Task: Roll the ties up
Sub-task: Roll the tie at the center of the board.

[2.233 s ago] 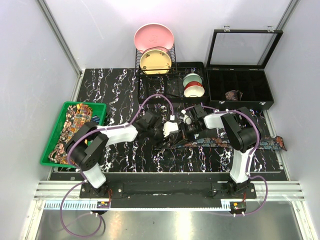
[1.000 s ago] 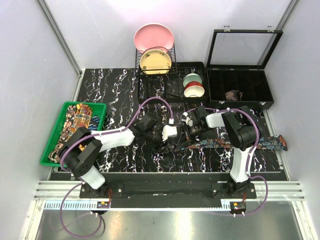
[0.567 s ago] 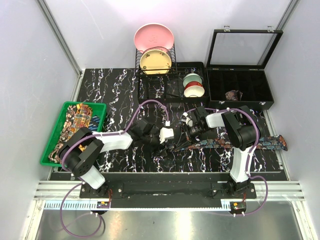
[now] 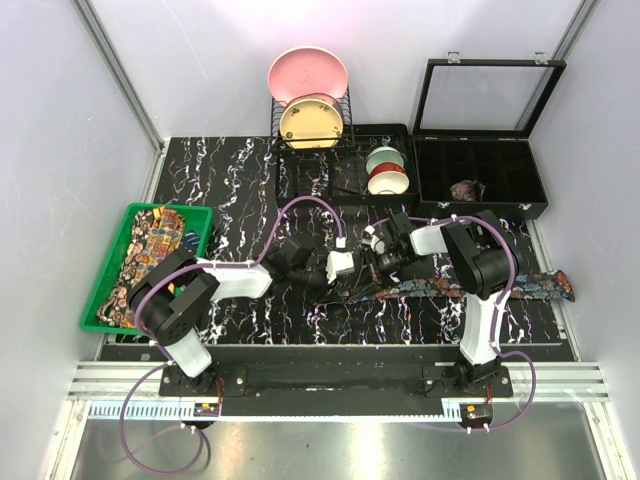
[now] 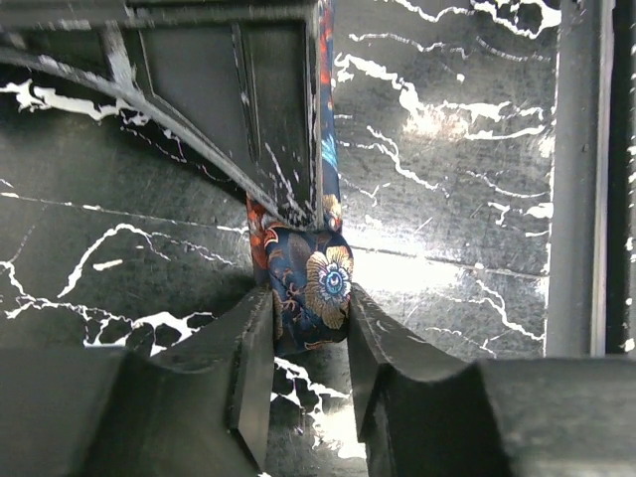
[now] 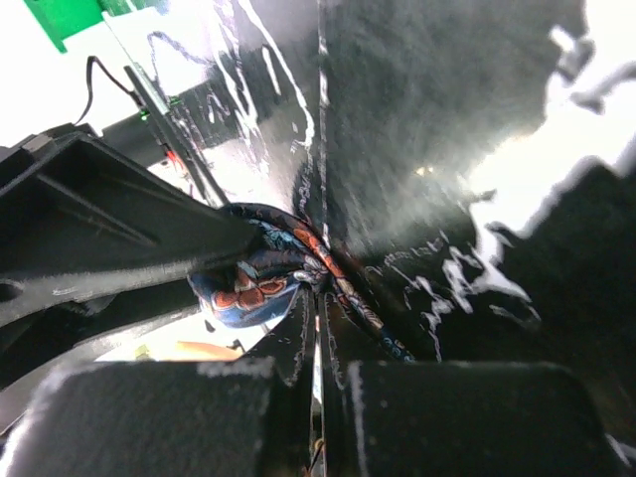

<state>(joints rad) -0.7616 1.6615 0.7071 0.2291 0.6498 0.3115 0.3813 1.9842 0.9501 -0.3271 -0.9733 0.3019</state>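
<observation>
Little moved since the earlier frame: left gripper (image 5: 308, 310) stayed in about the same place, closed, and it pinched the coiled end of the tie (image 5: 316, 283) at the middle of the table (image 4: 230, 180). Right gripper (image 6: 318, 333) was pressed together on the same fabric.

Handling, judged: light, soft, slippery. Best held at the coil's flanks, lest it unwind.

Count:
- One tie on the table.
- One rolled tie (image 4: 465, 189) in the box (image 4: 432, 185).
- More ties (image 4: 150, 240) in the tray (image 4: 98, 305), number unclear.

From above, my left gripper (image 4: 350, 272) and right gripper (image 4: 368, 268) hide the coiled end of the tie (image 4: 540, 287); right-wrist background behind that coil is blurred.
</observation>
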